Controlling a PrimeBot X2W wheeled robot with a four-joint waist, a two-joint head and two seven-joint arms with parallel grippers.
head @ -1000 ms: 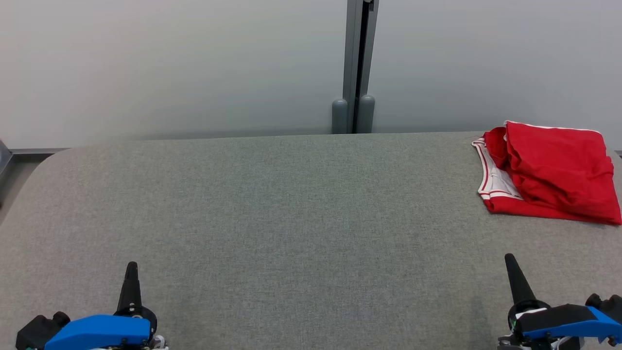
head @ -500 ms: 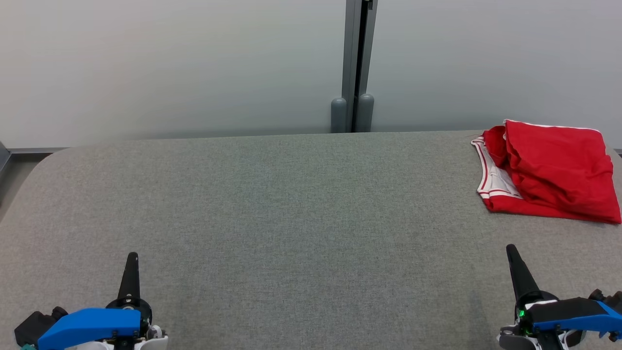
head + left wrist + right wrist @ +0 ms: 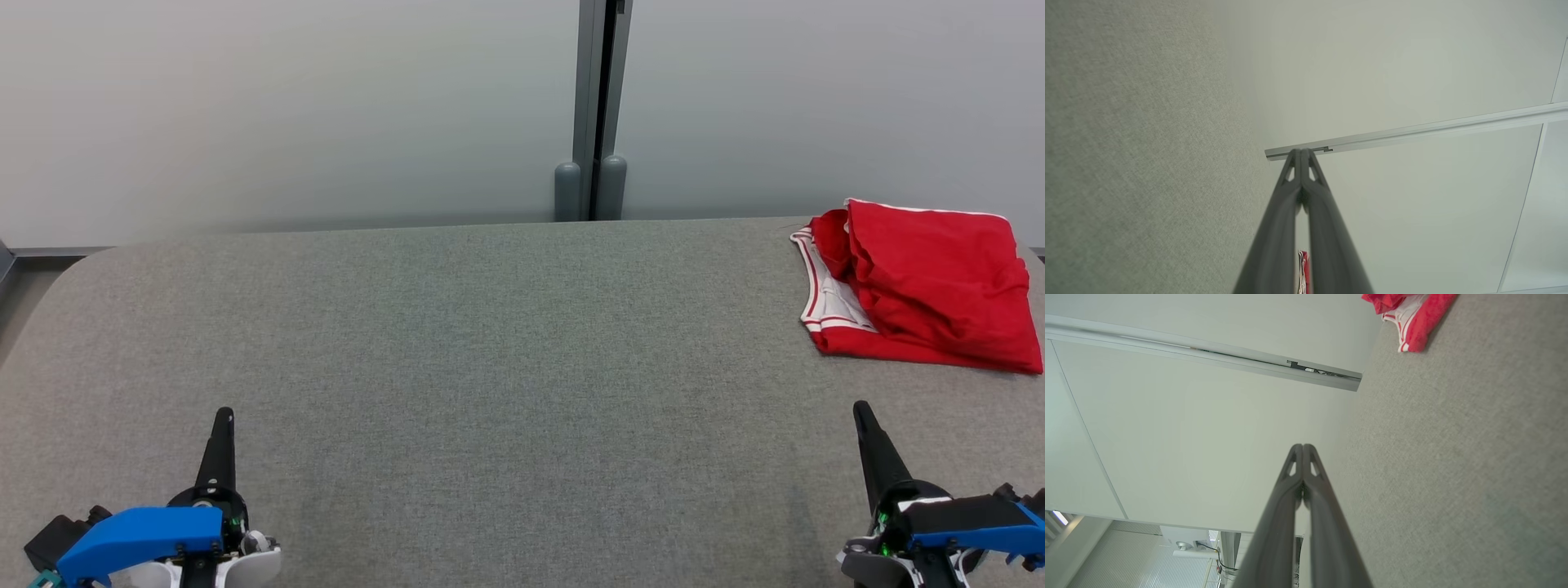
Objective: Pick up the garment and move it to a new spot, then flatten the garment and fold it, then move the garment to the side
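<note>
Surface: grey cloth-covered table (image 3: 490, 343) with rounded corners, set against a pale wall (image 3: 286, 106) that has a grey upright post (image 3: 592, 106) at its middle. Item: one red garment (image 3: 931, 286) with white striped trim, lying at the far right of the table, close to the back edge. It forms a compact, roughly folded stack; the top layer is a little rumpled and a white-lined part shows at its left side. It also appears at the top of the right wrist view (image 3: 1412, 314). Left gripper (image 3: 223, 414): low at the near left, fingers pressed together, holding nothing, well apart from the garment. Right gripper (image 3: 858, 407): low at the near right, fingers likewise together, holding nothing, on the near side of the garment but not touching it. Stage, as judged: the scene fits either a garment already folded and set aside with the arms at rest, or a bundled garment waiting at the side to be carried elsewhere; the pictures do not decide. Handling note for either case: the loose layers would likely slide easily, so any travel of the right arm should pass clear of the near hem, since a closed fingertip could drag the top layer askew.
</note>
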